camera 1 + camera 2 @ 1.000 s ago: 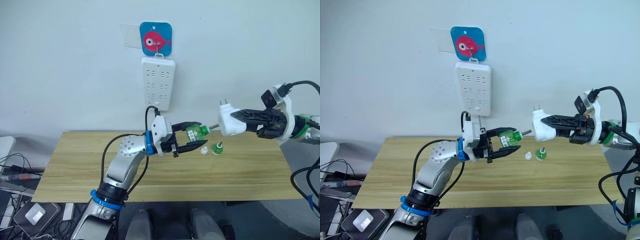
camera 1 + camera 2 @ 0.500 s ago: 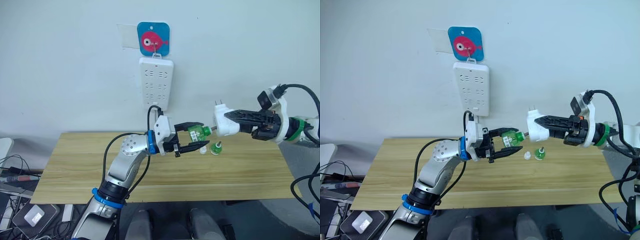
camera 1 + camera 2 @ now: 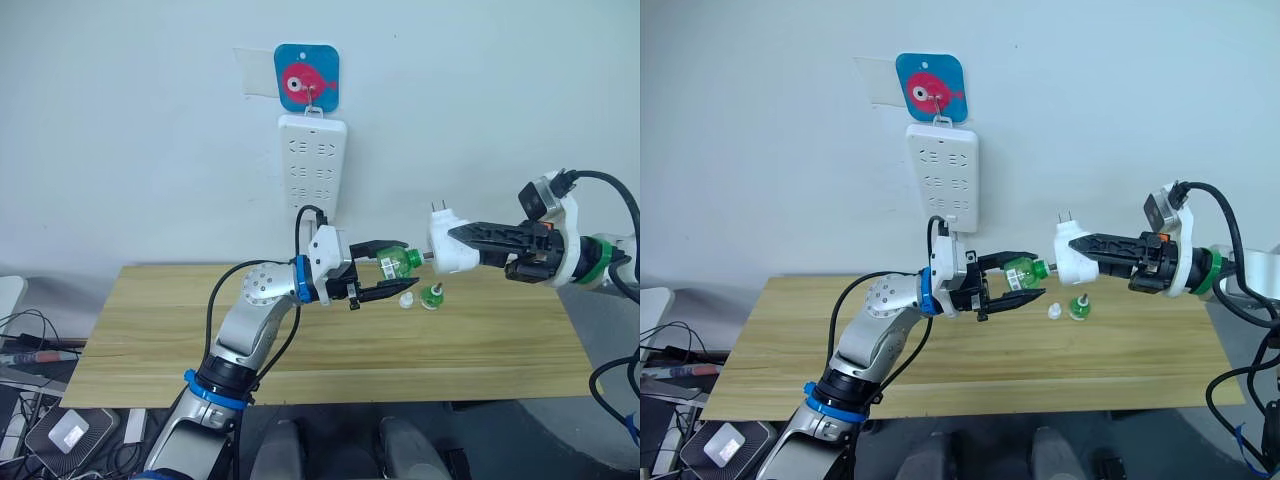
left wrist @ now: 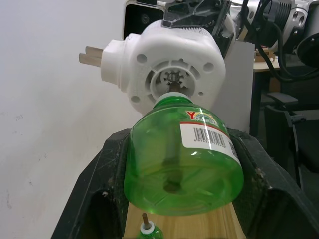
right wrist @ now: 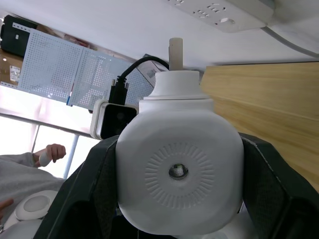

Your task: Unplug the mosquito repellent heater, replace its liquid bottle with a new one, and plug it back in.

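Left gripper (image 3: 385, 279): closed around translucent green plastic liquid bottle (image 3: 394, 264), neck pointed at heater socket. Right gripper (image 3: 462, 243): clamped on small white rounded plastic mosquito repellent heater (image 3: 446, 246), held just beyond bottle neck, prongs up. Probably light, rigid, smooth; grip flanks, avoid crushing bottle. Below: second green bottle (image 3: 433, 296) and white cap (image 3: 407, 299) on wooden table (image 3: 150, 330). Behind: white power strip (image 3: 313, 165).

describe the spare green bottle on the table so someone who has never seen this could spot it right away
Look at the wooden table under the white power strip on the wall. A little right of its middle stands a small green bottle, upright beside a tiny white cap. Unlike the green bottle in the left gripper, nothing holds it.
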`<action>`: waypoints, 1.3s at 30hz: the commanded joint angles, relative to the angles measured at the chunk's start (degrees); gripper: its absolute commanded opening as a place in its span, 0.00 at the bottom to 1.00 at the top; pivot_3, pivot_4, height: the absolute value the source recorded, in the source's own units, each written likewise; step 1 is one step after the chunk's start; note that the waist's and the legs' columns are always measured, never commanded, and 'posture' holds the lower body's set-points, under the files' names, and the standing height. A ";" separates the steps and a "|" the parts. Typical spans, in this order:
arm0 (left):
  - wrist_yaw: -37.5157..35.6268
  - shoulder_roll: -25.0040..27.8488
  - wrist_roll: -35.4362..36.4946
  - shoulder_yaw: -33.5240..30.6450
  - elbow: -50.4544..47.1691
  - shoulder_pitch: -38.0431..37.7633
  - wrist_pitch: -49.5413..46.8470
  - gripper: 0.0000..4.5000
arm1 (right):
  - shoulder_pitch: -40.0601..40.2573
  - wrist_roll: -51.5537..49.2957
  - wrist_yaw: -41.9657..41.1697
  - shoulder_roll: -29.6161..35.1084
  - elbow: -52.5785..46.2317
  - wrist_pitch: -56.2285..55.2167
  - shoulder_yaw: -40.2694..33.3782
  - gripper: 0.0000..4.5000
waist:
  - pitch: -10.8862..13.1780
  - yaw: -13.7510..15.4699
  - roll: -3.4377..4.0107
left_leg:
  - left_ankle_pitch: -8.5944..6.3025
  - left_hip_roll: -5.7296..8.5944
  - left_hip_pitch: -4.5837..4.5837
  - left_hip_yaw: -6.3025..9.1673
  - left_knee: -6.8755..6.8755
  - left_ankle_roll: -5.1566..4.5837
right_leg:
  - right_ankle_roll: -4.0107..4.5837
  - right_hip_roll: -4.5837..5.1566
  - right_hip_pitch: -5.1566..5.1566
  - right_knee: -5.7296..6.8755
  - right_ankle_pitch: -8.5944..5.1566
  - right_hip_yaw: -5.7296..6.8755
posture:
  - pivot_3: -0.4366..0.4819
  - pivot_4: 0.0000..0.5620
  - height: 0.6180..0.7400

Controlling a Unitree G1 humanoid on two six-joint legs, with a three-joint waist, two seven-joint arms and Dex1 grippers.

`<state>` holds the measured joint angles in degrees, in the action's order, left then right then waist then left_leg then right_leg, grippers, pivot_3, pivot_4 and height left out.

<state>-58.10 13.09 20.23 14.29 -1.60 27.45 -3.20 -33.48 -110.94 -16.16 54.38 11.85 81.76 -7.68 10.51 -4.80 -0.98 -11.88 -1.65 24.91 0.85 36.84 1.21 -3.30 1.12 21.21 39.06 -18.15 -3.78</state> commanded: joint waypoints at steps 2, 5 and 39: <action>-0.30 -0.61 1.28 -0.65 -2.04 1.65 0.35 0.50 | -0.03 -2.06 -0.50 0.76 -1.95 -0.37 0.64 0.66 | 0.00 0.01 0.00 | 0.00 0.00 0.00 0.00 0.00 0.00 | 0.00 0.00 0.00 0.00 0.00 0.00 | 0.34 0.29 1.00; -0.82 -0.37 1.56 -0.34 -2.94 1.51 -0.07 0.50 | -0.33 -2.06 -0.17 0.94 -1.41 -0.83 0.84 0.66 | 0.00 0.00 0.00 | 0.00 0.00 0.00 0.00 0.00 0.00 | 0.00 0.00 0.00 0.00 0.00 0.00 | 0.34 0.29 1.00; -2.50 -1.25 -1.08 2.30 -1.38 2.02 -0.37 0.50 | -1.41 -2.06 0.37 -1.34 -8.66 -2.49 2.85 0.66 | 0.00 0.00 0.00 | 0.00 0.00 0.01 0.00 -0.01 0.00 | 0.00 0.00 0.02 -0.01 0.00 0.00 | 0.34 0.28 1.00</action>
<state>-60.46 12.68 18.99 14.95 -1.59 28.94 -3.44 -33.26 -110.89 -14.63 53.53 7.44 79.08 -5.42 10.50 -4.81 -0.98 -11.88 -1.65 24.92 0.86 36.83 1.21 -3.30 1.11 21.23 39.05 -18.15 -3.79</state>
